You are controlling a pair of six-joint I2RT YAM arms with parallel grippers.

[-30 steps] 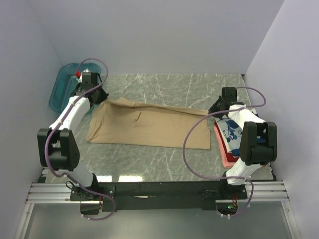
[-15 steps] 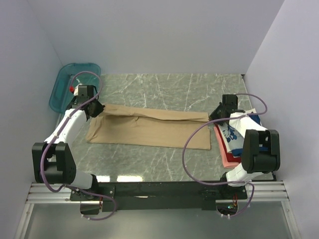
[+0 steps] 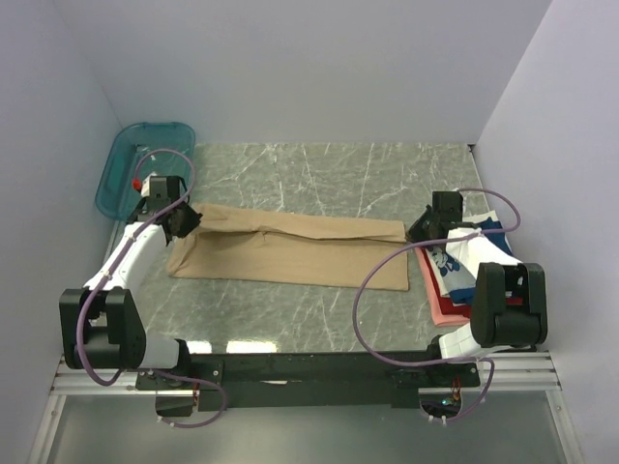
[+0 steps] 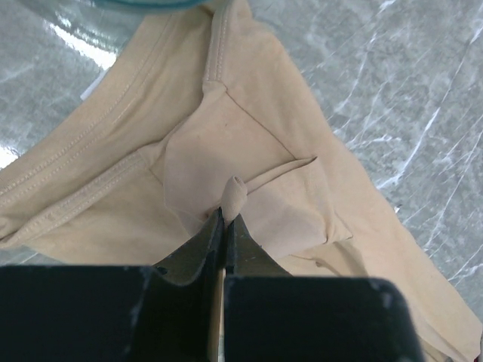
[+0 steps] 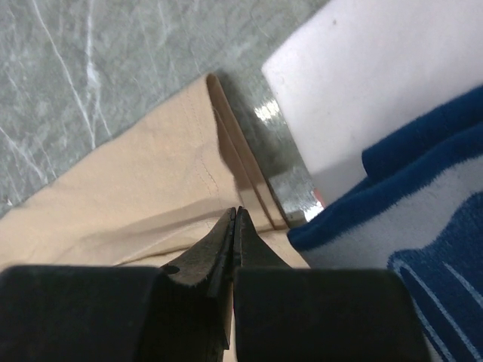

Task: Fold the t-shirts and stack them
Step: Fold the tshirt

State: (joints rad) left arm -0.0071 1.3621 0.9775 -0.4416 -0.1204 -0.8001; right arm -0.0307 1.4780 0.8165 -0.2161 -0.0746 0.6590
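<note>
The tan t-shirt (image 3: pixel 290 256) lies spread across the middle of the table, its far edge folded over toward the near side. My left gripper (image 3: pixel 184 220) is shut on a pinch of its cloth at the left end (image 4: pixel 230 197). My right gripper (image 3: pixel 418 230) is shut on the shirt's right end (image 5: pixel 136 173). A navy blue t-shirt with white print (image 3: pixel 455 256) lies on a red and pink one (image 3: pixel 440 302) at the right. The navy one also shows in the right wrist view (image 5: pixel 423 249), just right of my jaws.
The teal plastic basket (image 3: pixel 116 172) stands at the far left, behind my left gripper. A white sheet (image 5: pixel 377 83) lies in the stack near the right wall. Walls close in the left, right and far sides.
Both grippers have moved toward the near side with the tan shirt's far edge. It now lies folded over the shirt as a narrower band.
</note>
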